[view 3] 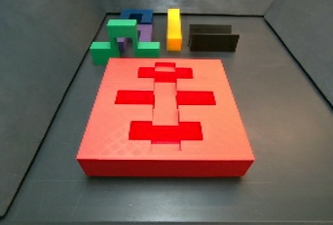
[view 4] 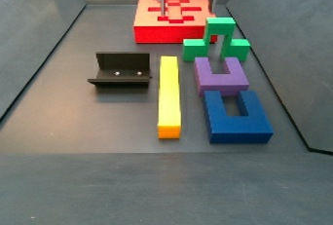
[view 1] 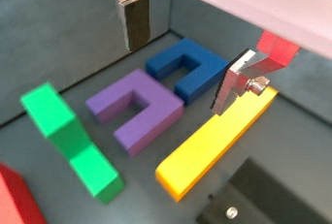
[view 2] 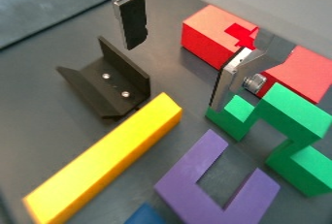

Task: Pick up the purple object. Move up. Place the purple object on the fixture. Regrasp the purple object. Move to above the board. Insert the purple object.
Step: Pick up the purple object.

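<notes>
Gripper [view 2: 180, 57] hangs with its flat silver plates apart and empty above the floor near the matte, U-shaped purple object [view 2: 218, 185], black angled fixture [view 2: 107, 77] alongside.

No readable text, labels, brands or numbers anywhere: gripper [view 2: 182, 53], purple object [view 4: 221, 75], fixture [view 4: 119, 70], board [view 3: 166, 112] all unmarked.

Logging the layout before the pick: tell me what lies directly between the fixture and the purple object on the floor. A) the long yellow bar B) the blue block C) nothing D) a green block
A: in a side view the long yellow bar lies between the fixture and the purple object; the open gripper hangs above, holding nothing.
</notes>
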Robot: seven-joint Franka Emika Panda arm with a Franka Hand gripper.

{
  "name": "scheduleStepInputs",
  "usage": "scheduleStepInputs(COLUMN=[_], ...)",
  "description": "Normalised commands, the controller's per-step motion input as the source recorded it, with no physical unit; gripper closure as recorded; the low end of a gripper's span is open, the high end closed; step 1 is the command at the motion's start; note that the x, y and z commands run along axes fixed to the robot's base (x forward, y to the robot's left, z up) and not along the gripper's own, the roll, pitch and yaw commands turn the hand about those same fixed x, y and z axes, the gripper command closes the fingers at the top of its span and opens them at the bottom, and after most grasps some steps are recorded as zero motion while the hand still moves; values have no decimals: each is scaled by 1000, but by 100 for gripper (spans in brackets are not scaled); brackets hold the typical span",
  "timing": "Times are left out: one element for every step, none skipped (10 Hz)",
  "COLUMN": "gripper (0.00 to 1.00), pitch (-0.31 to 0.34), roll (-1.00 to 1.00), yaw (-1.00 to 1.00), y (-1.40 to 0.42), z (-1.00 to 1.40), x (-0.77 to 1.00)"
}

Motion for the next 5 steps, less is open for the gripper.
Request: scheduleStepInputs(gripper=[0,0,0,0,0], pitch=[0,0,-10,-59,-84], roll=[0,0,-20,-29,-49], yaw=[220,191,180,140,77], y=[-186,-83,-31,-146,-180], z=[-397,-331,-320,-383,-414], x=[0,3,0,-143,-300])
